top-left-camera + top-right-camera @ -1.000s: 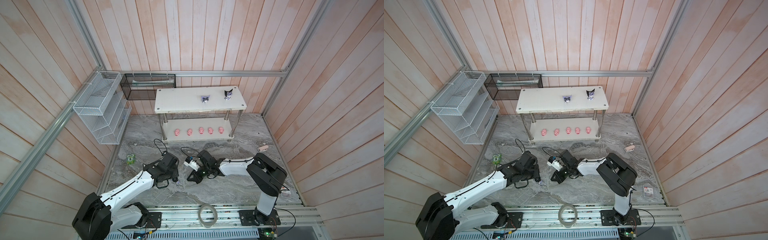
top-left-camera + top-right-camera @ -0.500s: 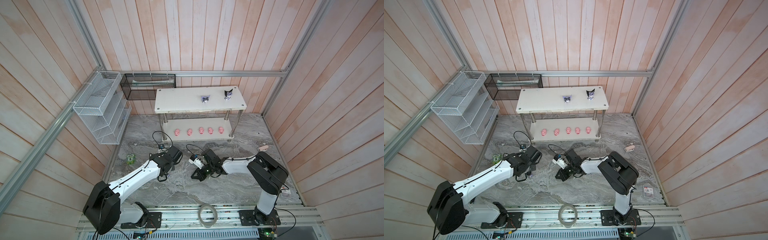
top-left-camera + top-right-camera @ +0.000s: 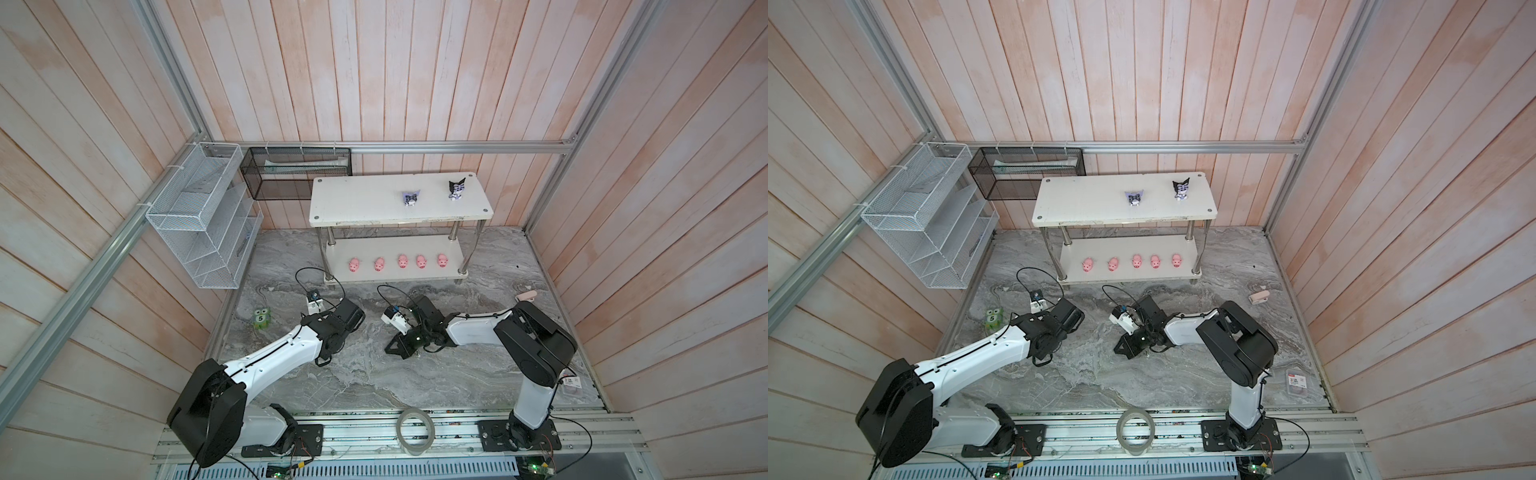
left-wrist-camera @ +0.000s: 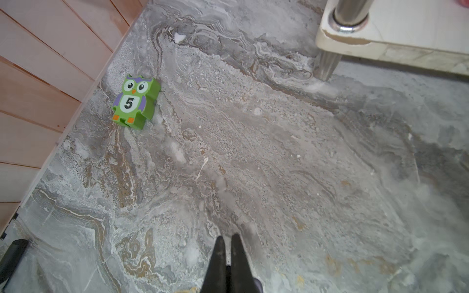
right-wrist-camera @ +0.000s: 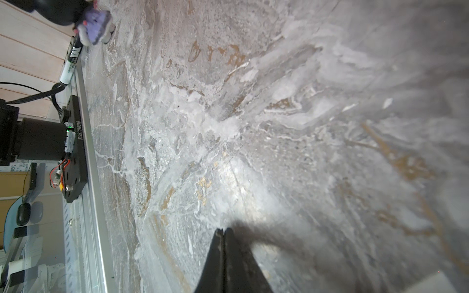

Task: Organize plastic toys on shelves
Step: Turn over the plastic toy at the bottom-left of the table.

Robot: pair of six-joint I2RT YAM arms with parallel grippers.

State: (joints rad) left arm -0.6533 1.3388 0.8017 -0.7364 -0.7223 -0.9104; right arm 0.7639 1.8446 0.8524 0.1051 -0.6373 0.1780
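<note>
The shelves (image 3: 357,199) (image 3: 1084,199) stand at the back of the marble floor. Several pink pigs (image 3: 402,261) (image 3: 1136,261) line the lower board. Two black-purple-white figurines (image 3: 411,198) (image 3: 456,189) stand on the top board. Another purple-white figurine (image 5: 95,24) hangs from my left gripper, off the floor; a sliver of it (image 4: 256,282) shows beside the finger bases. My left gripper (image 4: 227,237) is shut on that figurine over bare floor, hidden under its wrist (image 3: 343,322) in both top views. My right gripper (image 5: 222,229) (image 3: 388,350) is shut and empty, low over the floor.
A green owl toy marked "5" (image 3: 262,319) (image 4: 135,101) stands by the left wall. A white wire mesh rack (image 3: 203,224) and a black mesh basket (image 3: 295,178) hang at the back left. A tape roll (image 3: 414,430) lies on the front rail, a pink item (image 3: 525,297) at the right.
The left arm has swung its wrist toward the shelves and away from the front. The right gripper has shifted slightly to the right. Both grippers stayed shut.
</note>
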